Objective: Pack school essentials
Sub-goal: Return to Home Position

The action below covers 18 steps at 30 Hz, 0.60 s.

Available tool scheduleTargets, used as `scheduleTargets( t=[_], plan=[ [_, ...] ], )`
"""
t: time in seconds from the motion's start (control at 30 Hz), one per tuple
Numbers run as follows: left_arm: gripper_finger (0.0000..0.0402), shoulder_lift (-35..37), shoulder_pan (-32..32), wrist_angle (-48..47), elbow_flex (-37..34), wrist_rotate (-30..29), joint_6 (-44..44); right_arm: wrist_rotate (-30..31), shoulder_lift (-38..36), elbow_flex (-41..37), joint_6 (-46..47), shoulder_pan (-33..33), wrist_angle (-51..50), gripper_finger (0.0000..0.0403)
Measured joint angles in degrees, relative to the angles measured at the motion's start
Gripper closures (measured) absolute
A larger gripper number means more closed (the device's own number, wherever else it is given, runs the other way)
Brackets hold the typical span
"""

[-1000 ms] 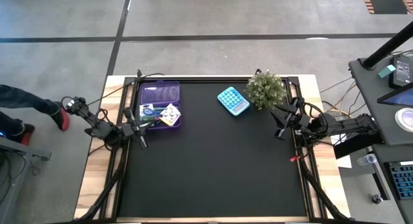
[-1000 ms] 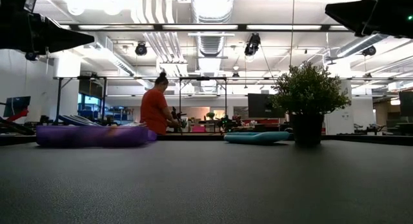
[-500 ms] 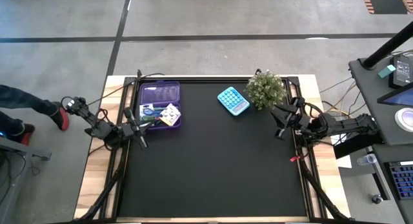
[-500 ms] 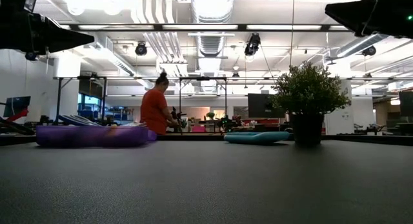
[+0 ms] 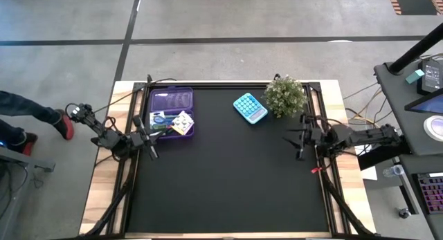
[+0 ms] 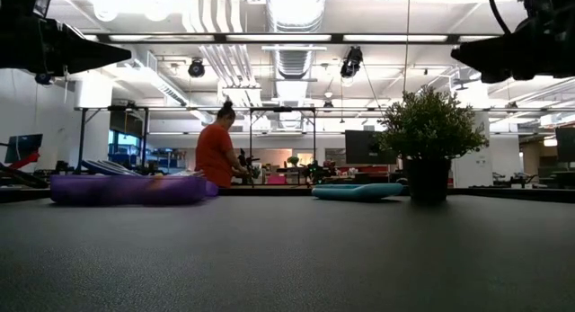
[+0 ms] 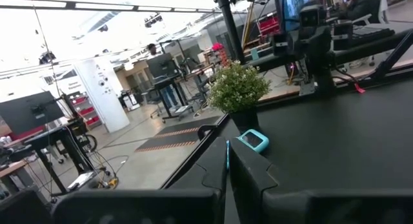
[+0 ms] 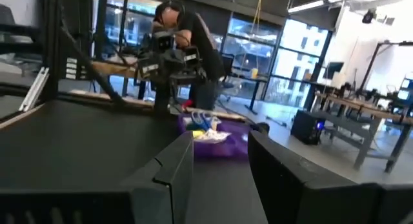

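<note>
Left pincer [image 5: 147, 139]: clenched, its two fingers pressed together with nothing between them. It hangs above the counter's left edge, just beside the left side of the purple case.
Right pincer [image 5: 297, 139]: released, with a clear gap between its fingers and nothing in that gap. It hangs above the counter's right edge, near the plant and well apart from the case.
Counter [image 5: 228, 185]: a black top with pale wood strips along both sides.
Purple case [image 5: 172, 111]: lies open at the far left of the counter. Its lid is folded flat on the side away from the left pincer, and its tray is on the nearer side.
School things: they lie together in the tray of the case. The blue-handled scissors [image 5: 159, 117] are on the tray's left. The pale paper square [image 5: 183, 120] is on its right, touching or nearly touching them. The smaller pieces around these are too small to tell apart. In the right wrist view, blue and white bits stick up above the case's rim.
Calculator [image 5: 250, 107]: light blue, flat on the counter between the case and the plant, nearer the plant.
Plant [image 5: 284, 95]: small and leafy, upright in a dark pot at the far right of the counter.
Person [image 6: 216, 156]: in an orange top, standing in the room beyond the counter.
Legs [image 5: 31, 114]: a person's legs show on the floor to the left of the counter, with a red shoe.
</note>
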<state>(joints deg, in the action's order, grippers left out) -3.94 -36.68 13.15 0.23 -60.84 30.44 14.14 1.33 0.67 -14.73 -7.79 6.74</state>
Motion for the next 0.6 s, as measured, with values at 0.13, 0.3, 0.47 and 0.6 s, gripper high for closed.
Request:
scheduleTargets(
  t=[0.13,0.3,0.47,0.6],
  plan=[
    [0.0402,0.0,0.0,0.0,0.0,0.0,0.0,-0.2,-1.3,0.0,1.1,1.0,-4.0,0.0266],
    [0.0402,0.0,0.0,0.0,0.0,0.0,0.0,-0.7,-1.0,0.0,4.3,3.1,-4.1,0.0266],
    [0.0402,0.0,0.0,0.0,0.0,0.0,0.0,-0.6,-1.2,0.0,8.2,4.1,-4.1,0.0266],
    [0.0402,0.0,0.0,0.0,0.0,0.0,0.0,-0.7,-0.2,0.0,11.3,4.1,-4.1,0.0266]
  ],
)
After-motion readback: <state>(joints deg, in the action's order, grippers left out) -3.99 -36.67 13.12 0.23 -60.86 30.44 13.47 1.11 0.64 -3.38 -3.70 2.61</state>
